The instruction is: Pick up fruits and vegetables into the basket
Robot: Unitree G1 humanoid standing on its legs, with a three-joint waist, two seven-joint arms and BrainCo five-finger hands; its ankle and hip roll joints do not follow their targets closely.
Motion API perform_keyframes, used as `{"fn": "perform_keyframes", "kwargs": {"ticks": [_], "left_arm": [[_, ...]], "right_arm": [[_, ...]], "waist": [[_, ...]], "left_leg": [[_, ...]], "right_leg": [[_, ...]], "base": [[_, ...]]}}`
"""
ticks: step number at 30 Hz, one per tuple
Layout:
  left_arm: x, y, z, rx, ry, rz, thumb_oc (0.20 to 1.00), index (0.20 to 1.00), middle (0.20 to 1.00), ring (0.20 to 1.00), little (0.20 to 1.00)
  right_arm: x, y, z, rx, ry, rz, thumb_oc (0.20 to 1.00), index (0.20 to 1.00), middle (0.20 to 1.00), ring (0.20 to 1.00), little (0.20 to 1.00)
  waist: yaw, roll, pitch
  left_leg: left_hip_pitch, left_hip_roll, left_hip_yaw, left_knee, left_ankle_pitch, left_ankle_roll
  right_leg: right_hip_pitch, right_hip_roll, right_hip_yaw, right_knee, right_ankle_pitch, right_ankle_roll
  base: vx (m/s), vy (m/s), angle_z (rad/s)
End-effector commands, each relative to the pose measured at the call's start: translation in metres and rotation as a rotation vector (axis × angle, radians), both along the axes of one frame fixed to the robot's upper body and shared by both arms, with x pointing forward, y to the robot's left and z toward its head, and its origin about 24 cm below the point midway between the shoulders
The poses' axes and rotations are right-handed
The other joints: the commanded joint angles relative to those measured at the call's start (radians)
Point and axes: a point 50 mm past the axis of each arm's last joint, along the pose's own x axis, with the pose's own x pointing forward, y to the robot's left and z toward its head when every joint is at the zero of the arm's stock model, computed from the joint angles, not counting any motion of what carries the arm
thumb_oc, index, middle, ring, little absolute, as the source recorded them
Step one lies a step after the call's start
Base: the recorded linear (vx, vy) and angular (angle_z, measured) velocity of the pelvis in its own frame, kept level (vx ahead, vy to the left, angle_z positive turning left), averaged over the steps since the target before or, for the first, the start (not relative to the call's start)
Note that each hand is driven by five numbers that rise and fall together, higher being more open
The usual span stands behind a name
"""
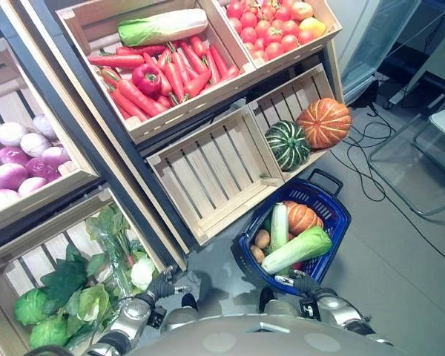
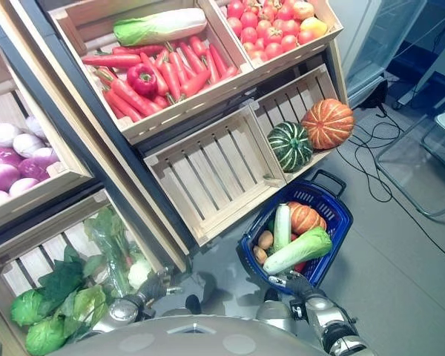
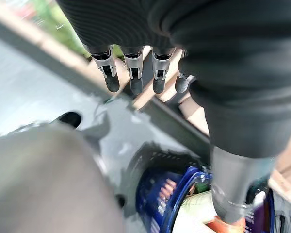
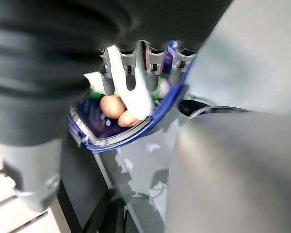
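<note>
Floor by crates: basket (image 1: pixel 332 210) w/ 1 cabbage, 1 long pale-green vegetable, 1 pumpkin, 2 potatoes; left hand (image 3: pixel 131 73), right hand (image 4: pixel 140 68) both open, empty.

Your left hand (image 1: pixel 160 288) hangs low at the view's lower left, fingers (image 3: pixel 132 75) straight and relaxed, holding nothing. Your right hand (image 2: pixel 302 286) sits low at the lower right, its fingers (image 4: pixel 155 62) also straight and empty, wrist bent forward.
</note>
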Motion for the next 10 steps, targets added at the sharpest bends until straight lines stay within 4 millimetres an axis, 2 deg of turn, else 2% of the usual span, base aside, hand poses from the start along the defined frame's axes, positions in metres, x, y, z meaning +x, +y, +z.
{"fn": "perform_keyframes", "kwargs": {"ticks": [1,4,10], "left_arm": [[0.005,-0.005,-0.005,-0.073,0.086,0.081,1.0,1.0,1.0,1.0,1.0],[-0.001,-0.005,-0.008,-0.06,0.137,0.057,1.0,1.0,1.0,1.0,1.0],[-0.006,-0.005,-0.01,-0.077,0.245,0.038,1.0,1.0,1.0,1.0,1.0]], "right_arm": [[-0.011,0.015,-0.008,0.137,0.118,-0.077,1.0,1.0,1.0,1.0,1.0],[-0.019,0.017,-0.01,0.192,0.166,-0.142,1.0,1.0,1.0,1.0,1.0],[-0.025,0.014,-0.01,0.178,0.232,0.011,1.0,1.0,1.0,1.0,1.0]], "waist": [[0.026,-0.016,0.028],[0.025,-0.011,0.017],[0.023,-0.009,0.006]], "left_leg": [[0.006,-0.026,0.001,0.072,-0.132,0.039],[0.015,-0.03,0.0,0.068,-0.134,0.041],[0.022,-0.031,0.003,0.066,-0.137,0.046]], "right_leg": [[-0.001,-0.028,-0.02,0.064,-0.037,0.033],[0.009,-0.026,-0.023,0.057,-0.039,0.031],[0.016,-0.024,-0.022,0.058,-0.046,0.029]], "base": [[0.03,0.073,0.06],[0.03,0.057,-0.02],[0.0,0.018,0.0]]}}
